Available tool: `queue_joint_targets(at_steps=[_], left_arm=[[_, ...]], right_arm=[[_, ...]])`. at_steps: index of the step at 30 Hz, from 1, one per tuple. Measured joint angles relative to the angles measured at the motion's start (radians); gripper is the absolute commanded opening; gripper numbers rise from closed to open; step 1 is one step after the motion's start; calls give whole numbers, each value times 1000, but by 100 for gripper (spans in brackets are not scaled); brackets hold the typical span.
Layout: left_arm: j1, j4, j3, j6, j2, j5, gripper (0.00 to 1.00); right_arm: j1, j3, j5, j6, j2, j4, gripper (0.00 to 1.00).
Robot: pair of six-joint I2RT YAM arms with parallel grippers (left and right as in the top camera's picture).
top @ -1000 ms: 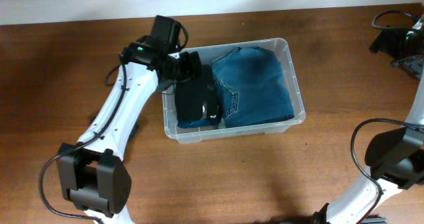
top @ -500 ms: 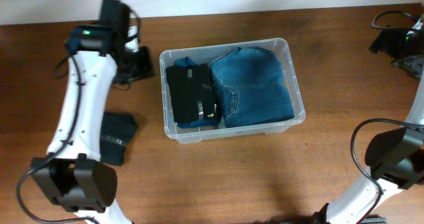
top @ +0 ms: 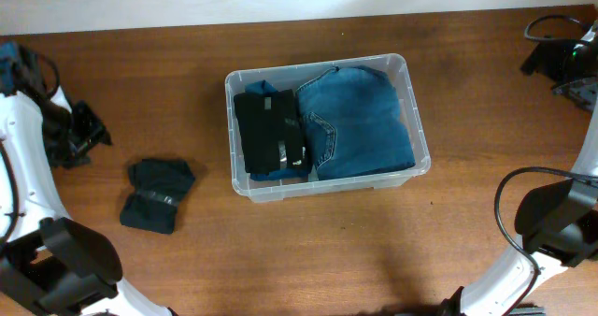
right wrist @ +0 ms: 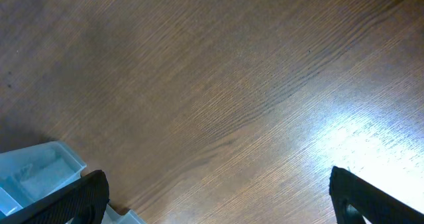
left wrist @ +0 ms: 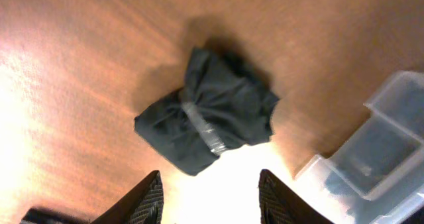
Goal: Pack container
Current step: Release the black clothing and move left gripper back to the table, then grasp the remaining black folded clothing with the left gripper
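Brown wooden table (top: 327, 251) below a pale wall. Far left: left gripper (left wrist: 211, 201), parted and empty, near a dark banded bundle (top: 156, 194). Best done by centring over the band, closing firmly, lifting clear of the rim. Mid-table: container (top: 318, 187), with black garment (top: 271, 134) beside jeans (top: 360, 120). Far right: right gripper (right wrist: 218, 204), spread wide, empty. No legible writing anywhere.

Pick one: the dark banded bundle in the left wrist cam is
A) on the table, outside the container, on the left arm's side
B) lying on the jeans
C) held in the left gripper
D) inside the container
A: the bundle lies on the bare table, clear of the container, and the left gripper stands open above it, holding nothing.
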Motion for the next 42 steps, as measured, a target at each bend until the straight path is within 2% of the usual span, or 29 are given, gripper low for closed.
queue_joint_targets(at_steps=[2, 5, 8, 12, 20, 29, 37, 40, 42], left_arm=[[18, 46, -67, 6, -3, 14, 60], [49, 207, -257, 9, -14, 75, 66], [93, 387, -469, -11, -13, 161, 67], [133, 475, -616, -24, -12, 224, 68], [142, 521, -692, -35, -22, 265, 68], [152, 622, -788, -66, -113, 276, 68], [153, 810, -818, -77, -116, 262, 77], [153, 841, -818, -77, -116, 250, 77], [151, 845, -818, -76, -116, 245, 80]], right_arm=[[0, 0, 0, 0, 0, 0, 98], [0, 0, 0, -1, 0, 0, 99], [0, 0, 0, 0, 0, 0, 99], [0, 0, 0, 0, 0, 0, 99], [0, 0, 0, -1, 0, 0, 98], [0, 0, 0, 0, 0, 0, 99], [0, 0, 0, 0, 0, 0, 98], [0, 0, 0, 0, 0, 0, 99], [0, 0, 0, 0, 0, 0, 98]])
